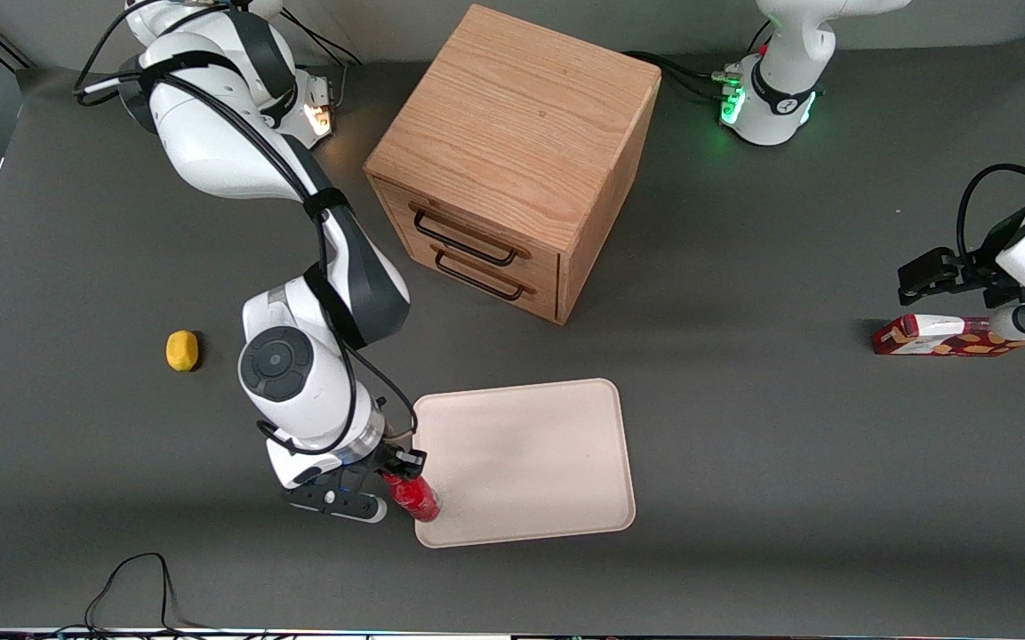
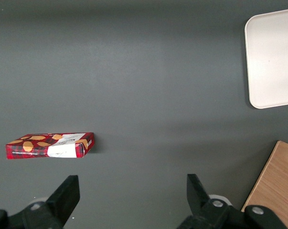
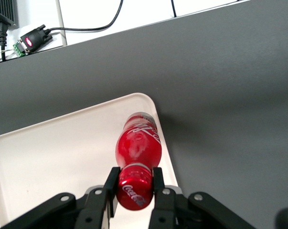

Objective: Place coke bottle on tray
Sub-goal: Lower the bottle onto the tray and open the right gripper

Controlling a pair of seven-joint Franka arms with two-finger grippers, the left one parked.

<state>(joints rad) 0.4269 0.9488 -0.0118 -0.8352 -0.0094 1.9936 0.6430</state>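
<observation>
The right arm's pincer [image 3: 133, 183] clamps the red cap of the coke bottle [image 3: 138, 148], one black finger [image 3: 112, 188] on each side, over the corner of the tray [image 3: 53, 152] nearest the front camera at the working arm's end. Whether the bottle's base touches the tray cannot be told; it hangs just inside the rim. From the front, the pincer hides the bottle's neck, leaving only the red body [image 1: 414, 500] showing at the tray's edge [image 1: 565, 533]. White "Coca-Cola" script reads on the cap and again, foreshortened, on the body.

The pale cream tray lies on a dark grey matte worktop [image 1: 743, 400]. A wooden drawer cabinet [image 1: 512, 160] with two black handles stands farther from the front camera than the tray. A yellow lemon [image 1: 181, 349] sits toward the working arm's end of the worktop; a flat red carton [image 2: 50, 145], its print too small to read, lies toward the parked arm's. Black cables [image 1: 134, 587] trail at the worktop's near edge.
</observation>
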